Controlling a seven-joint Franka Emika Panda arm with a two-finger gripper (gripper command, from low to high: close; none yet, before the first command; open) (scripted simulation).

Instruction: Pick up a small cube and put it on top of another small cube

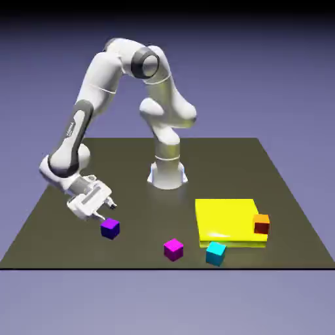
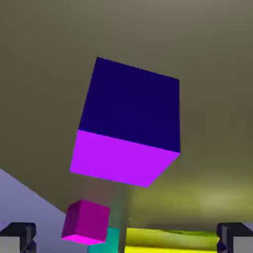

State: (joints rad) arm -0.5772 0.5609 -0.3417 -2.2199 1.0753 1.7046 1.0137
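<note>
1. Risk one, as I judge it: the end effector [image 1: 105,212] hangs tilted just beside the purple cube [image 1: 110,228], on its far-left side, not squarely over it. Closing from this slant could clip an upper edge and shove the cube along the table [image 1: 59,222] instead of seating it between the fingers.
2. End effector state: spread apart and empty. In the hand view both grey fingertips [image 2: 20,238] sit at the bottom corners, with the purple cube [image 2: 128,121] well ahead of them, not between them.
3. Risk two: the magenta cube [image 1: 173,248] and cyan cube [image 1: 216,252] lie near each other toward the near edge, to the right. A careless carry could knock whichever one is meant as the base.
4. Shapes and surfaces: all small cubes are sharp-edged, flat-faced and smooth, so little grip margin. The yellow slab [image 1: 226,219] is low and glossy, with an orange cube [image 1: 262,224] at its right side. The table is matte dark olive.
</note>
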